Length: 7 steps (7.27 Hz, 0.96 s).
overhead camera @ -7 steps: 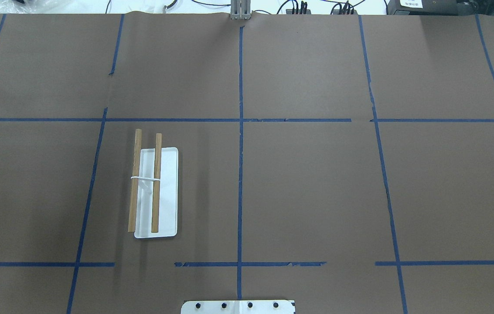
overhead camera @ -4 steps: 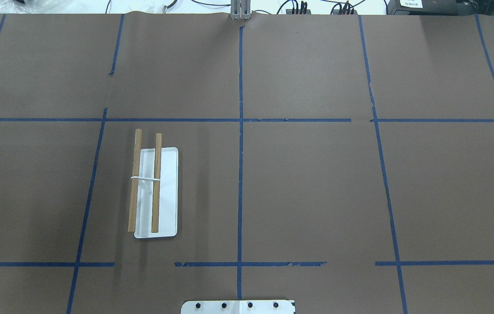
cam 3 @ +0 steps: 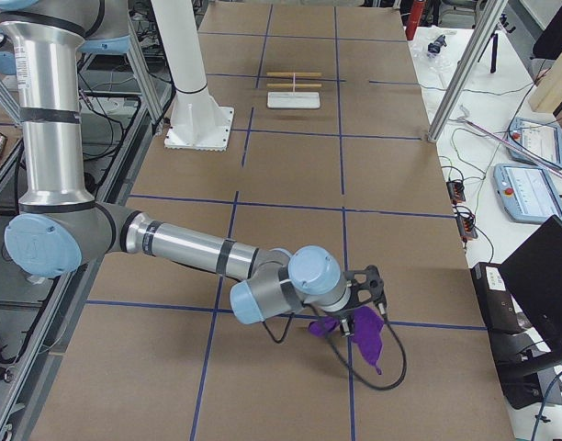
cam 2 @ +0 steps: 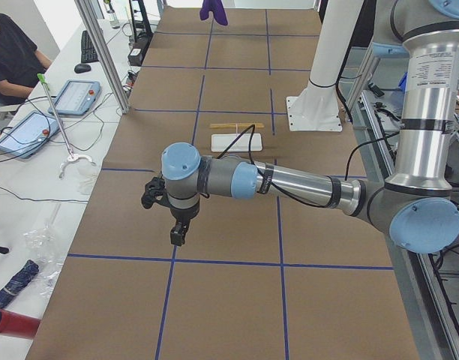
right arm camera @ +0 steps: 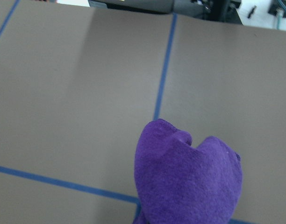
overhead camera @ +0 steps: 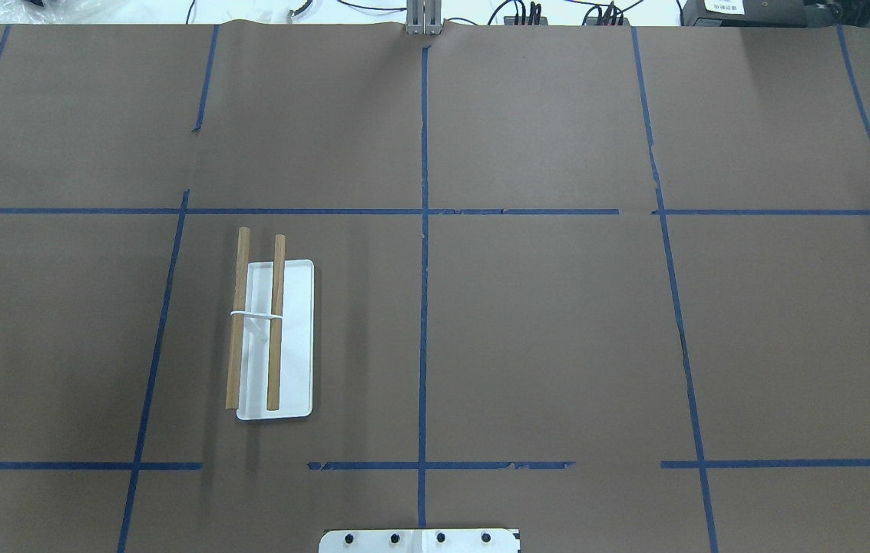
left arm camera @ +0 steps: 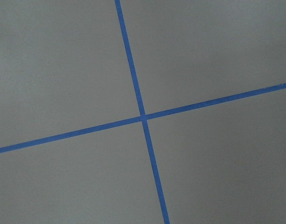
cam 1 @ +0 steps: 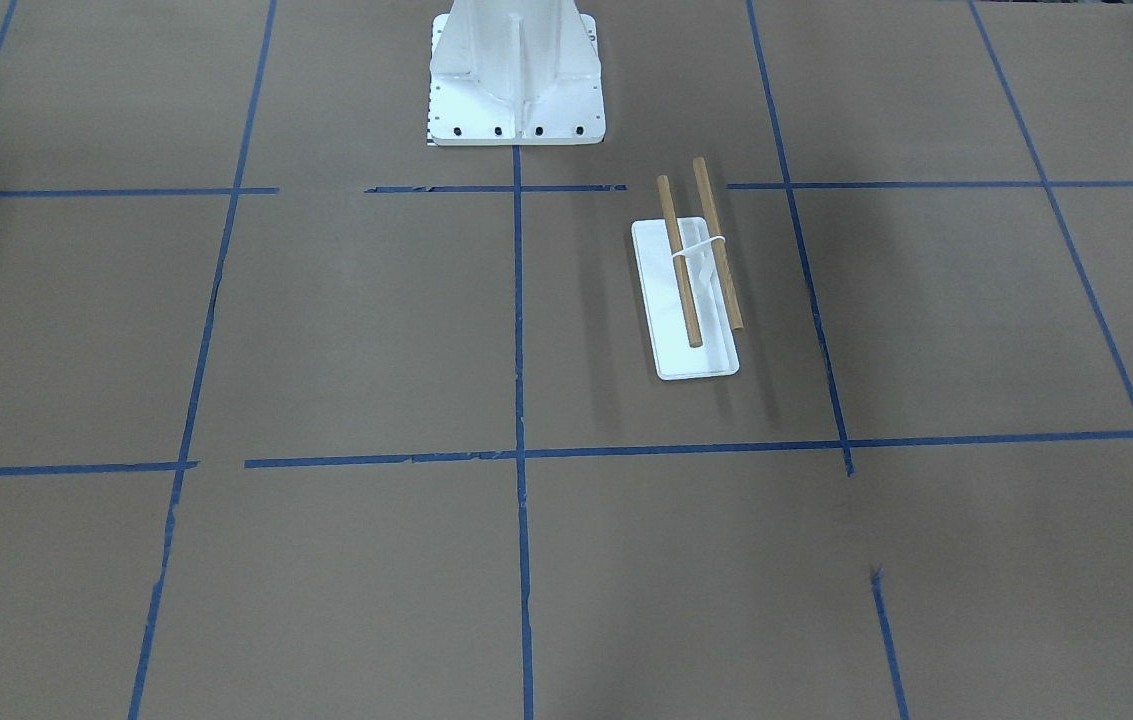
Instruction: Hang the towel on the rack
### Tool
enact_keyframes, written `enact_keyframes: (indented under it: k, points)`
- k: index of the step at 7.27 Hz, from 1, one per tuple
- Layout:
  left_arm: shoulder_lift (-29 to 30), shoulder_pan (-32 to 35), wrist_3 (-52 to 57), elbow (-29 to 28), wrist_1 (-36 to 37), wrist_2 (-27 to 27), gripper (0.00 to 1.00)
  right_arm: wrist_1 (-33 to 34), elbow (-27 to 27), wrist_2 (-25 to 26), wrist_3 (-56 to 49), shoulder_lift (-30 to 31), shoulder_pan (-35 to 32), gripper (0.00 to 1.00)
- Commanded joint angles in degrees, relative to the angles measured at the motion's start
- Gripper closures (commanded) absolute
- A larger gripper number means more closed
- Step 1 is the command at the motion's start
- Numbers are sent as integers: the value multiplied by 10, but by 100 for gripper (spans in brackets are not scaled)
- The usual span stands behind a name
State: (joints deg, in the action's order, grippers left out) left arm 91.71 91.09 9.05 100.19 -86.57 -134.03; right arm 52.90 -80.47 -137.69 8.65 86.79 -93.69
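Towel [cam 3: 365, 338] dangles under right gripper [cam 3: 367, 298], grip closed on it, well apart from rack [overhead camera: 276, 346], whose dowels lie crosswise to that approach; left gripper [cam 2: 177, 234], its opening unreadable, looks nearer rack.

Left arm [cam 2: 289, 184] stretches out level, left claw [cam 2: 177, 237] pointing straight down; right arm [cam 3: 185, 248] extends likewise, right claw [cam 3: 373, 299] angled down; left claw's opening is unreadable, right claw is closed on the towel
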Motion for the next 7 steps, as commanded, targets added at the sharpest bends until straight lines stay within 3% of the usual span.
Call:
enact_keyframes:
  k: [1, 2, 4, 6, 7]
  points:
    - [13, -1, -3, 12, -30, 1, 0, -6, -14, 5, 90, -84, 79, 100]
    - [28, -4, -57, 4, -69, 1, 0, -8, -33, 48, 159, -106, 129, 100]
    - [38, -20, -187, -8, -220, 2, 0, -8, -111, 158, 341, -140, 236, 100]
    - [38, -74, -394, -8, -357, 0, 0, -7, -180, 227, 541, -187, 314, 100]
    - [38, -108, -517, -8, -471, 2, 0, -7, -232, 291, 607, -188, 375, 100]
